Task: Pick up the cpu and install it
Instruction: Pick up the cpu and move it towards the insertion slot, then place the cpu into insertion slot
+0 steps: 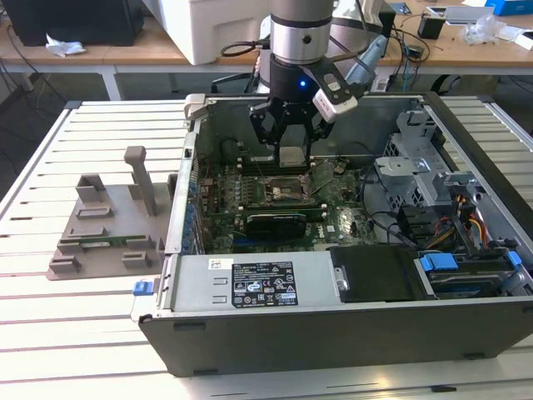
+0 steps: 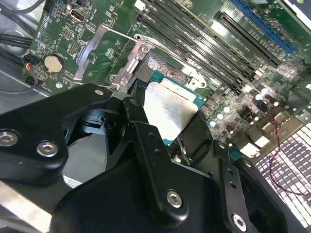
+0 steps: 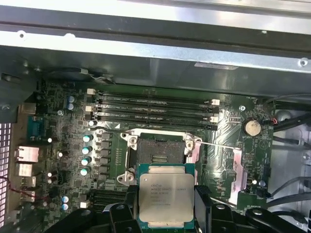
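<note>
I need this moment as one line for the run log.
gripper: shut on silvery flat square cpu | cpu: held over green motherboard, near open empty socket, not seated

grey fixture [image 1: 108, 248] on slatted table [image 1: 58, 321] | open computer case [image 1: 333, 333] beside it

cpu [image 3: 166, 196] in claw [image 1: 291, 147] abv socket [image 3: 160, 151], w/in pc case [image 1: 333, 329]

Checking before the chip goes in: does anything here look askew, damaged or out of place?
Nothing stands out. The gripper holds the cpu by two opposite edges, lined up square with the open, empty socket close by on the motherboard. No bent or broken parts show.
</note>
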